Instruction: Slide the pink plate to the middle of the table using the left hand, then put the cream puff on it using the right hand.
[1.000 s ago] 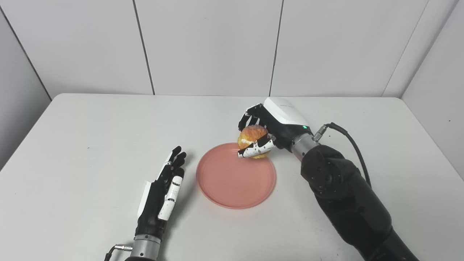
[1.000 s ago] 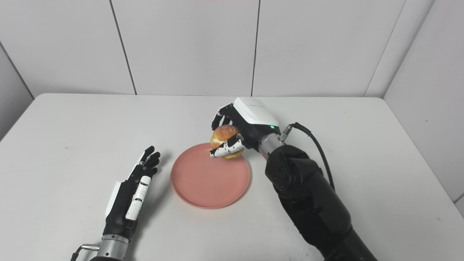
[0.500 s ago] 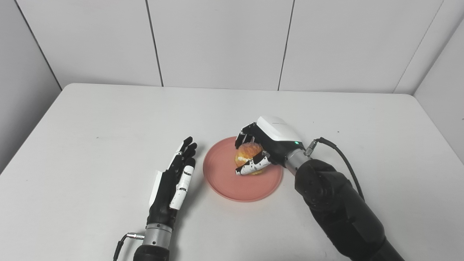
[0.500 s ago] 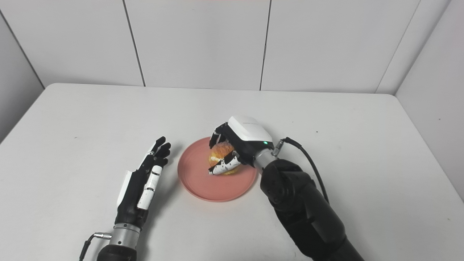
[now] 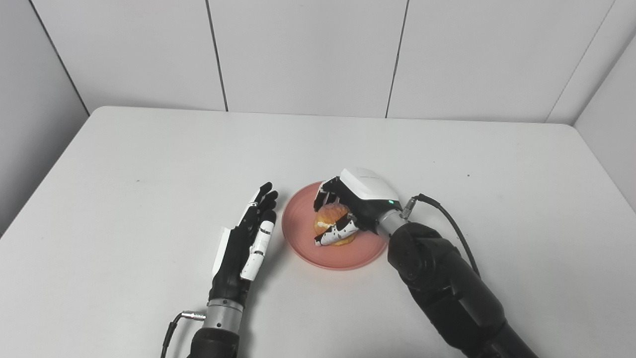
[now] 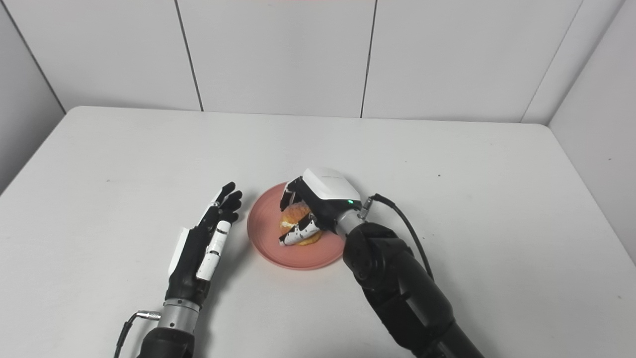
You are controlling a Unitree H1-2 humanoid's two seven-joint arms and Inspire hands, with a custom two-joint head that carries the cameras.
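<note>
Cream puff point(image 5: 332, 219): inside the right hand's curl, low over the middle of the pink plate; I cannot tell whether it touches.
Right hand point(image 5: 350, 211): fingers above and thumb below, clamped on the puff.
Left hand point(image 5: 247, 242): flat, fingers apart, holding nothing, just beside the plate's left rim.
Pink plate point(image 5: 303, 248): near the middle of the table point(image 5: 149, 164).
Risk: soft pastry (cream showing) may stick to the fingers on release, or crush under a hard squeeze.

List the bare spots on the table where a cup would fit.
Free: the table left of the left hand, the back strip by the wall, and right of the right arm. Crowded: the middle, where the right hand holds the puff over the plate.
</note>
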